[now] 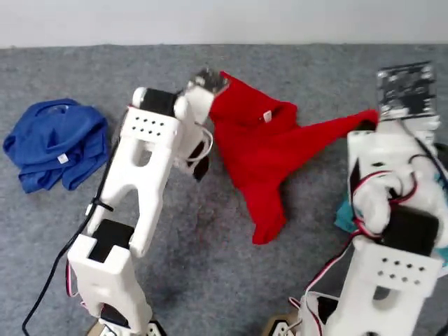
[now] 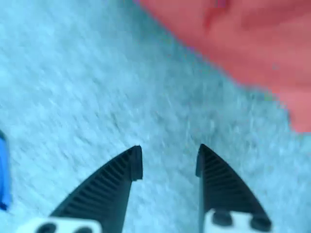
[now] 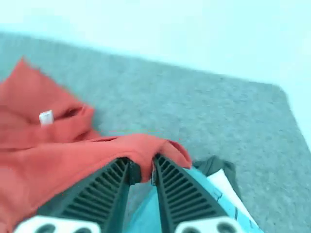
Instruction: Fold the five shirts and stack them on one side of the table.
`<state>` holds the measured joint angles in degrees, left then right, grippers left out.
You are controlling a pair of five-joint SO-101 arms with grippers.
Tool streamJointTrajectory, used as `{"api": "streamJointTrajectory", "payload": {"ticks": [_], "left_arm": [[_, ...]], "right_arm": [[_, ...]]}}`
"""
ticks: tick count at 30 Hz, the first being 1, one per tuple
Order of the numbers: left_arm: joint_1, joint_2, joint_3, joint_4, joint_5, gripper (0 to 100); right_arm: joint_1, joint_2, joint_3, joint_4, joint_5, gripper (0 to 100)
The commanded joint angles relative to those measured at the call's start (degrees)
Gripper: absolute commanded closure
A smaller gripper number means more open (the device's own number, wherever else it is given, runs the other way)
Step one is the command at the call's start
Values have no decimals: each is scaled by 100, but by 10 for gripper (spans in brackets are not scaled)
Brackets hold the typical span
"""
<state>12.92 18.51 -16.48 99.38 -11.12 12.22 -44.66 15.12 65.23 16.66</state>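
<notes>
Red shirt (image 1: 262, 150), unfolded, is lying across the middle of the grey table surface (image 1: 210, 280) toward its far edge, with one sleeve drawn taut toward the right edge. My right claw (image 3: 143, 170) is gripping that sleeve's end, jaws almost closed on the cloth, apparently to stretch the garment flat for folding. My left claw (image 2: 167, 162) is hovering over bare surface just beside the shirt's left side, jaws apart and holding nothing, probably placed to take the opposite edge. A blue shirt (image 1: 56, 143) is sitting crumpled near the left edge, and a teal shirt (image 1: 344, 218) is lying at the right edge beneath my right arm; both look unfolded.
</notes>
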Motion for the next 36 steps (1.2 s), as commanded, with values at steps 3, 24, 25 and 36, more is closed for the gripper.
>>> {"api": "streamJointTrajectory", "payload": {"ticks": [3, 24, 25, 36], "left_arm": [[299, -343, 831, -105, -70, 812], [3147, 62, 892, -1943, -35, 810], [3174, 202, 884, -2022, -35, 810], [3182, 1125, 848, -2549, 554, 808]], "right_arm": [[708, 330, -466, -224, -132, 988], [1930, 910, -211, -119, -141, 988], [1930, 919, -211, -119, -132, 988], [1930, 971, -211, -119, -132, 988]]}}
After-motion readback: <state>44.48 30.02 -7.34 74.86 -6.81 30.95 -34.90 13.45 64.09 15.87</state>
